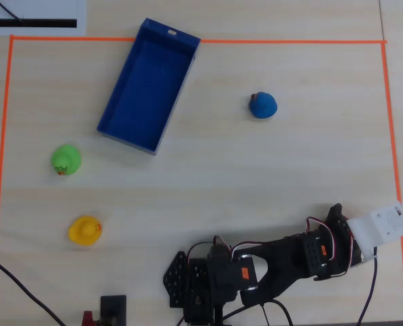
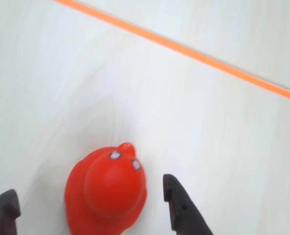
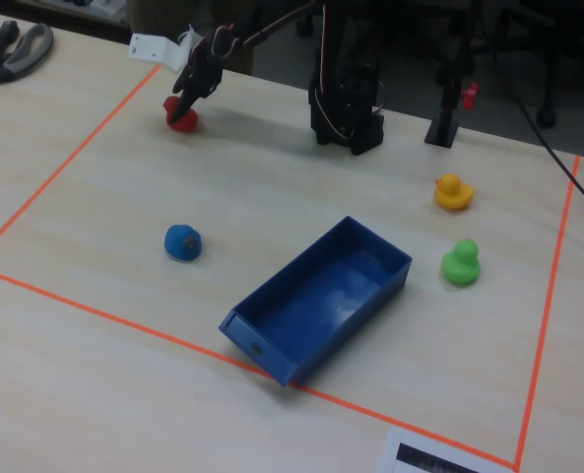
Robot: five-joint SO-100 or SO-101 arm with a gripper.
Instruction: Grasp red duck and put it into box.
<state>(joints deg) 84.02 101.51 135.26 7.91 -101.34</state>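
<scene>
In the wrist view the gripper [image 2: 88, 200] is hanging wide open and holding nothing, with the red duck [image 2: 107, 192] sitting on the table right between its two fingers, beak pointing to twelve o'clock, far from the box [image 3: 321, 296].

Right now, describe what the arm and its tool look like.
The arm is built of black plastic segments, with small orange marks on its servos and red, white and black wires looping over the joints. A white block sits at the wrist end. In the wrist view the tool shows two dark, matte, pointed fingers. Black cables trail from the base.
</scene>
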